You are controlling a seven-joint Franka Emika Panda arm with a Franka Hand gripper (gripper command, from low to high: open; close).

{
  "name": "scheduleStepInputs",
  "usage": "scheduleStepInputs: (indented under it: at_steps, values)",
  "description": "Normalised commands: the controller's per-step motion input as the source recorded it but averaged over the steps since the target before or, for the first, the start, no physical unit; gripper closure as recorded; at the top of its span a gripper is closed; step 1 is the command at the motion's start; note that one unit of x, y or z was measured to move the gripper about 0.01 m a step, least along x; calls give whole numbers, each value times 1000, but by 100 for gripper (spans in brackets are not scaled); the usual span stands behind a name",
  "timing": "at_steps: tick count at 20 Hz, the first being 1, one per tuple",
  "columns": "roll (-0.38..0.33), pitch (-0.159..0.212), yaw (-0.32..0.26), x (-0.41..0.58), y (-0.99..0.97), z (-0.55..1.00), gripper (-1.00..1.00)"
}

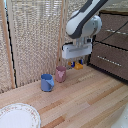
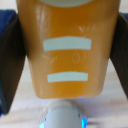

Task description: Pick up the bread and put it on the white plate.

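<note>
The toast (image 1: 79,64) is a small orange-yellow slice over the worktable (image 1: 85,100), under the white arm. In the wrist view the toast (image 2: 65,30) fills the frame, orange with two pale stripes. My clamp (image 1: 75,63) holds it up, and its dark fingers (image 2: 9,65) press against both sides of the slice, so the clamp (image 2: 64,65) is shut on it. The toast hangs well above the wood. The white crockery (image 1: 10,119) lies at the front, on the exterior view's left, far from the clamp.
A pink cup (image 1: 60,74) stands just to the exterior view's left of the clamp, and a blue cup (image 1: 47,82) beyond it toward the plate. A woven screen (image 1: 35,35) backs the table. Dark drawers (image 1: 110,50) stand at the exterior view's right.
</note>
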Motion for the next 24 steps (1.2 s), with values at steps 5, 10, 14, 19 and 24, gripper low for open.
scheduleStepInputs:
  at_steps: [5, 10, 14, 19, 24]
  values:
    - [0, 84, 8, 0, 874, 535, 100]
    - [0, 50, 0, 0, 934, 434, 100]
    - [-11, 15, 0, 21, 964, 212, 100]
    - [-20, -12, 0, 43, 983, 0, 100]
    - [-20, -18, 0, 47, 983, 0, 100]
